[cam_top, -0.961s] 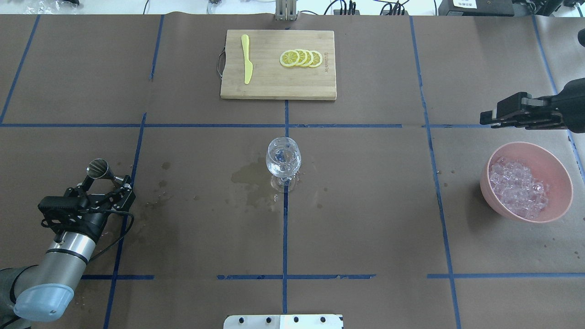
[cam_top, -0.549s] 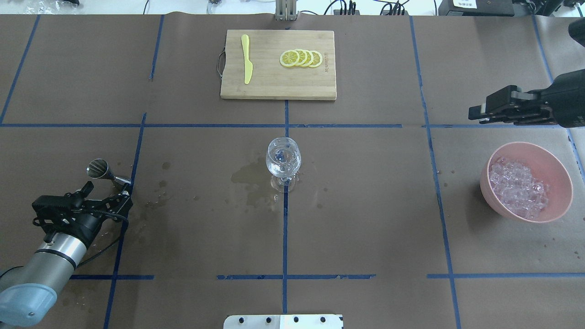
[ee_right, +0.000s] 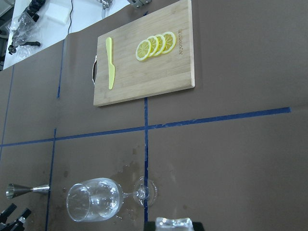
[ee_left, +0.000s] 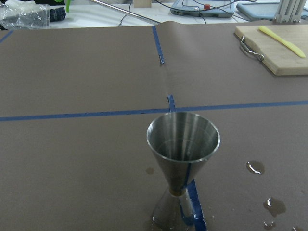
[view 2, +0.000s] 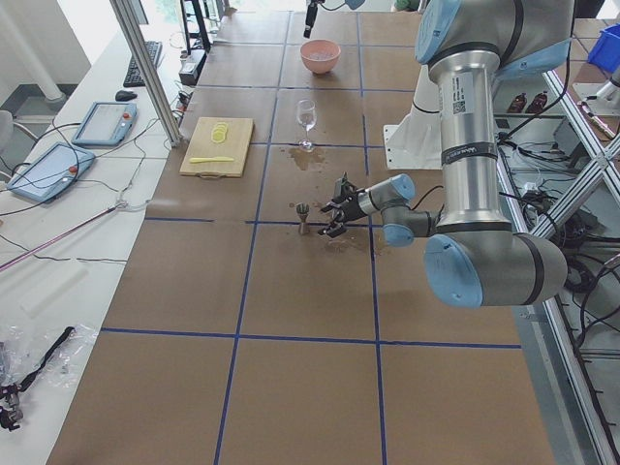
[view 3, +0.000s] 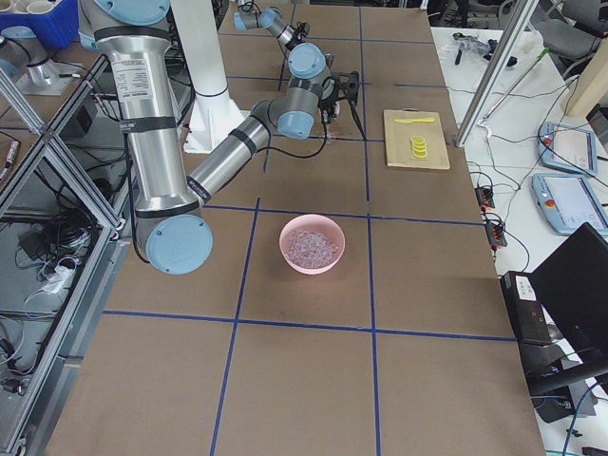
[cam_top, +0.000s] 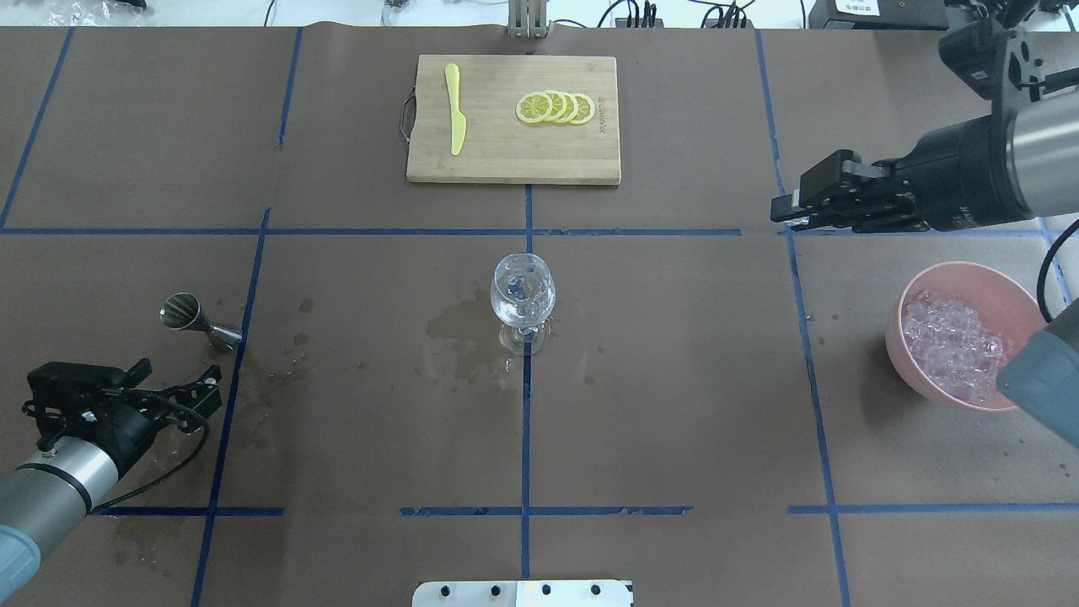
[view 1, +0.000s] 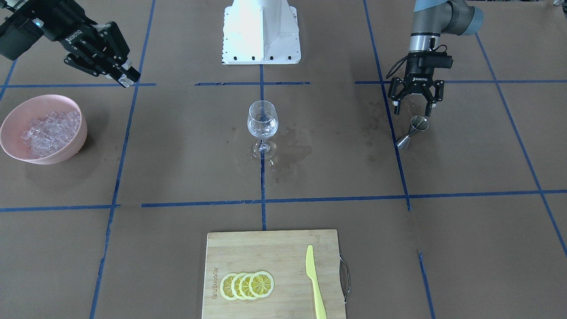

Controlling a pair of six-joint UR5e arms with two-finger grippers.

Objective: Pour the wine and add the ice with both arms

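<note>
— What is laid out here, from the largest thing down?

— A table [cam_top: 674, 405] is seen, covered in brown paper and gridded with blue tape. The left arm [view 1: 424, 42] is lowered on its own side. The right arm [cam_top: 1041, 156] is stretched out above the table, beyond the bowl. A bamboo cutting board [cam_top: 506, 156] is placed at the far edge from the robot.

— And the vessels?

— A pink bowl [cam_top: 978, 271] is heaped with ice [cam_top: 948, 346]. In the overhead view its near edge is partly covered by a blue joint cap [cam_top: 1041, 384]. A wine glass [cam_top: 523, 291] is stood upright at the centre with a little wine [view 1: 262, 129] in it. A wet patch [cam_top: 455, 333] is spread beside its foot. A steel jigger [view 1: 413, 130] is stood upright on a tape line.

— How are the grippers set?

— The left gripper [view 1: 413, 110] is spread wide and empty, just beside the jigger and apart from it. The right gripper [cam_top: 784, 211] is clamped on an ice cube [ee_right: 173, 223], well apart from the glass.

— What is on the board?

— Four lemon slices [cam_top: 556, 107] and a yellow knife [cam_top: 455, 110] are laid there.
</note>
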